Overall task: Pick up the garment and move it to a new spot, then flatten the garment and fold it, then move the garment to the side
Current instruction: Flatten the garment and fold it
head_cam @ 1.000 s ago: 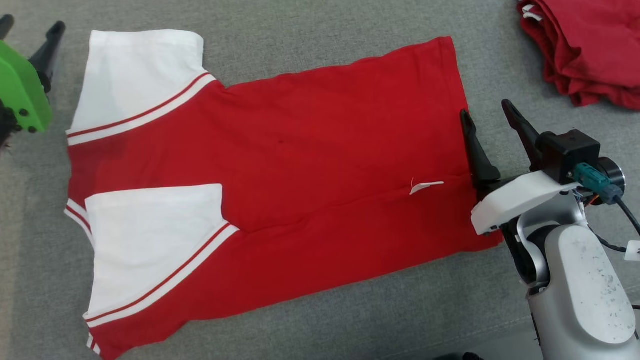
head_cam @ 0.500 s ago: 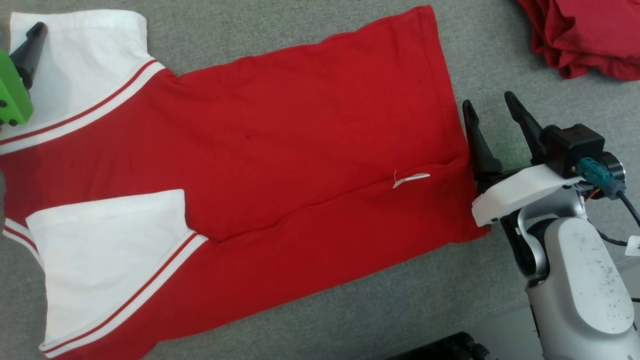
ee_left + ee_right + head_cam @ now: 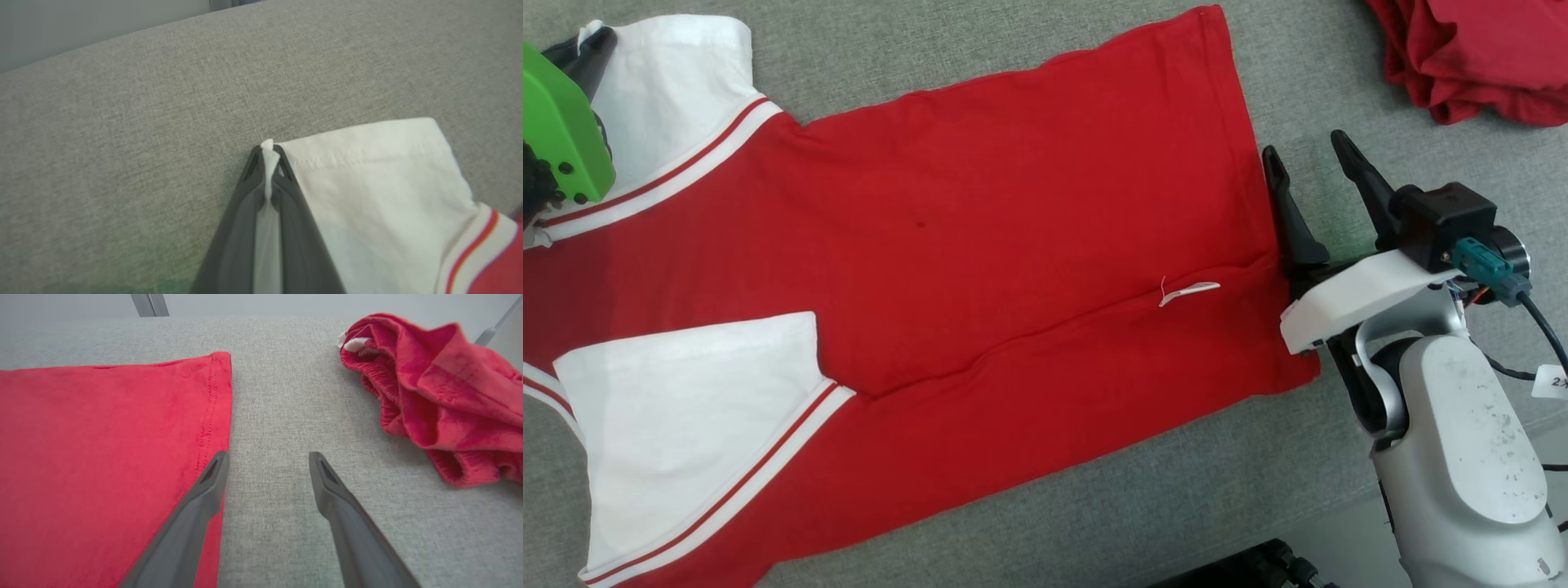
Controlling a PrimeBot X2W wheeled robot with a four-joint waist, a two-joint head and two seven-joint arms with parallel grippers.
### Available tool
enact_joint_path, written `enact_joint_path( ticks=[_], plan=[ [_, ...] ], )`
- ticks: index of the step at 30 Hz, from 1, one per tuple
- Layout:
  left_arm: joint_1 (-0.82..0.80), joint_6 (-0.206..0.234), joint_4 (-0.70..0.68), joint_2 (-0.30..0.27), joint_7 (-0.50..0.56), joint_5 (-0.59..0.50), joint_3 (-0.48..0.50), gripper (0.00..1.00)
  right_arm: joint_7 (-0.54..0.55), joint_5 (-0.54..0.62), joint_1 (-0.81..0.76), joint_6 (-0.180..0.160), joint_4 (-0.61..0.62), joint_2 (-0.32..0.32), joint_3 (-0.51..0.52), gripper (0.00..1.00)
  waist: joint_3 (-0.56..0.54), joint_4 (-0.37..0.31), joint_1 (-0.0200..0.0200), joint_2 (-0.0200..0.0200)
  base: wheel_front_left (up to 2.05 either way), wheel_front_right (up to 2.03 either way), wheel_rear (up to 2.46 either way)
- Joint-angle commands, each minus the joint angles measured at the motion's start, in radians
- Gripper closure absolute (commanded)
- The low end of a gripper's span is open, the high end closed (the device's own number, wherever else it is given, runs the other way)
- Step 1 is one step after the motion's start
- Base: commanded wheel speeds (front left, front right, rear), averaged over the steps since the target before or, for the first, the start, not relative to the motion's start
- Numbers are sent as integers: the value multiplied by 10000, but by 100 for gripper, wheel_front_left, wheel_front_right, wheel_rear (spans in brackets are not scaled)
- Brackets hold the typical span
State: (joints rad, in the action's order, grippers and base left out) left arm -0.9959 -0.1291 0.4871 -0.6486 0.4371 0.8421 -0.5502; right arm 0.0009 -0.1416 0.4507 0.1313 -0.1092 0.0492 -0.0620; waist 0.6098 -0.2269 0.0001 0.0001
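Note:
The garment [image 3: 980, 245] is a red shirt with white sleeves and red-striped trim, spread flat on the grey cushion, only the lower sleeve folded in over the body. My left gripper [image 3: 587, 45] sits at the far left and is shut on the corner of the upper white sleeve [image 3: 380, 183]; the left wrist view shows white cloth pinched between the left gripper [image 3: 267, 149] fingertips. My right gripper [image 3: 1303, 151] stands open at the shirt's hem [image 3: 214, 404]. One finger [image 3: 204, 490] lies over the hem edge, the other finger [image 3: 331, 490] over bare cushion.
A crumpled pile of red clothes [image 3: 1478, 53] lies at the back right, also seen as red clothes [image 3: 445, 392] close to the right gripper. The grey cushion [image 3: 1176, 490] extends in front of the shirt. The cushion's far edge [image 3: 102, 38] runs behind the left sleeve.
My left gripper moved onto the upper sleeve's corner and shut on it. The head camera shifted, so the shirt sits further left. The right gripper stays open at the hem.

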Motion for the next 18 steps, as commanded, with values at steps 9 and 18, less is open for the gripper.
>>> enact_joint_path(
  ticks=[9, 18],
  plan=[
    [-70, -11, -276, 124, -1206, -190, -474, 100, 283, 726, 1117, -13, -417, 41, -88, 0, -385, 421, -1, -1, 0, 0, 0],
    [5, -5, -1544, 301, -2313, -107, -1080, 100, 1535, 891, 2931, -13, -1770, 930, -733, 0, -732, 1390, -1, -1, 0, 0, 0]
  ],
)
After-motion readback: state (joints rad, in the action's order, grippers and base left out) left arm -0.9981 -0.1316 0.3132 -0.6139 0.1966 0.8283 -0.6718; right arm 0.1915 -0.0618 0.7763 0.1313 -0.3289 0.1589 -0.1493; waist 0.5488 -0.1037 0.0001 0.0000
